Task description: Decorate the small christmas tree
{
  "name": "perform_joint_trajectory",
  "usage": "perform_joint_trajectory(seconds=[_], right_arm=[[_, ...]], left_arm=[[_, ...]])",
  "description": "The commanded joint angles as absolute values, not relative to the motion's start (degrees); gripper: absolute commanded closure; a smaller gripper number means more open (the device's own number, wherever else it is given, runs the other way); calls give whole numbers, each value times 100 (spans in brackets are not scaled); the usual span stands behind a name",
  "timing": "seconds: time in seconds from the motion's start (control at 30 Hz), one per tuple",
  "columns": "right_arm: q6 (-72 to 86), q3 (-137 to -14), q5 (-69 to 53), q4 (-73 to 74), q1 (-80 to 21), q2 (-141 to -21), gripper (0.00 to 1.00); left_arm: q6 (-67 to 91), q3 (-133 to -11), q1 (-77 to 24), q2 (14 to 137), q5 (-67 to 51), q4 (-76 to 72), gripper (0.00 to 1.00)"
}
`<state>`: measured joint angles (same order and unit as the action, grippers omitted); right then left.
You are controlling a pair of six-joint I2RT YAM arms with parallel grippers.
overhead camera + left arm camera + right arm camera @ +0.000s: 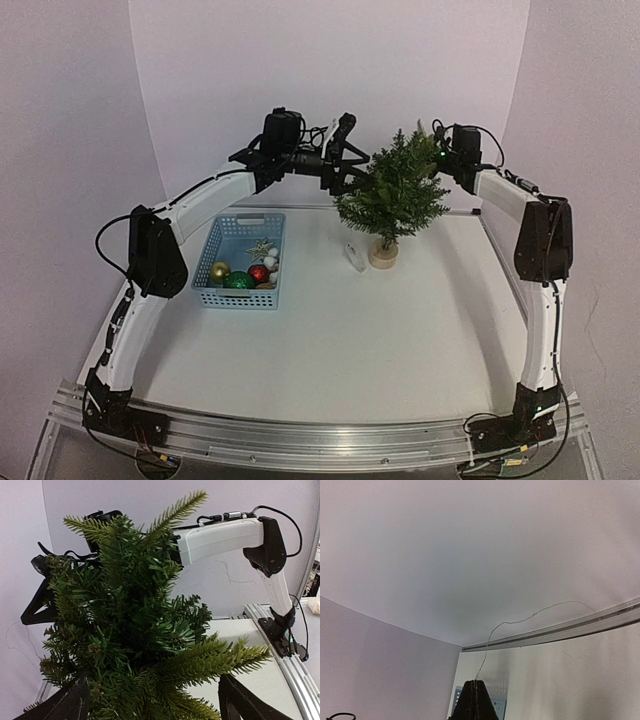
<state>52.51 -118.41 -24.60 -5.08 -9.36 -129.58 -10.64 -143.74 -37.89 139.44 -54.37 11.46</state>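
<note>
The small christmas tree (pixel 392 192) stands on its pale round wooden base (pixel 383 256) at the back of the table. My left gripper (pixel 352 172) is open at the tree's upper left side. In the left wrist view its fingers (pixel 239 700) straddle the green branches (pixel 135 630) and hold nothing. My right gripper (pixel 476 692) is shut, and a thin white string (pixel 520 621) runs up and to the right from its fingertips. In the top view the tree hides those fingers. What hangs on the string is out of view.
A light blue basket (pixel 232 232) left of the tree holds gold (pixel 219 271), green (pixel 238 281) and red (pixel 258 273) balls, a star and white pieces. A small clear ornament (pixel 354 257) lies on the table beside the tree base. White walls close in the back and sides.
</note>
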Motion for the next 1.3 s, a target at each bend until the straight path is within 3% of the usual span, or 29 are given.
perform_joint_trajectory(seconds=[0.0,0.27,0.93,1.0,1.27], right_arm=[[5226,-12008,-2476,-496,-991,-12703,100],[5246,-12132,-2483,-475,-1005,-12813,100],[5167,-12027,-2486,-475,-1014,-12772,100],[5132,-11982,-2483,-475,-1019,-12734,100],[5086,-11859,-2532,-475,-1013,-12628,100]], left_arm=[[-648,-14437,-3575,13335,-6281,932,11],[-1472,-14400,-3631,13217,-5796,1324,14],[-1701,-13968,-3832,13378,-4625,1236,30],[-1693,-13876,-3833,13341,-4664,1326,39],[-1395,-13927,-3832,13256,-4614,1353,98]])
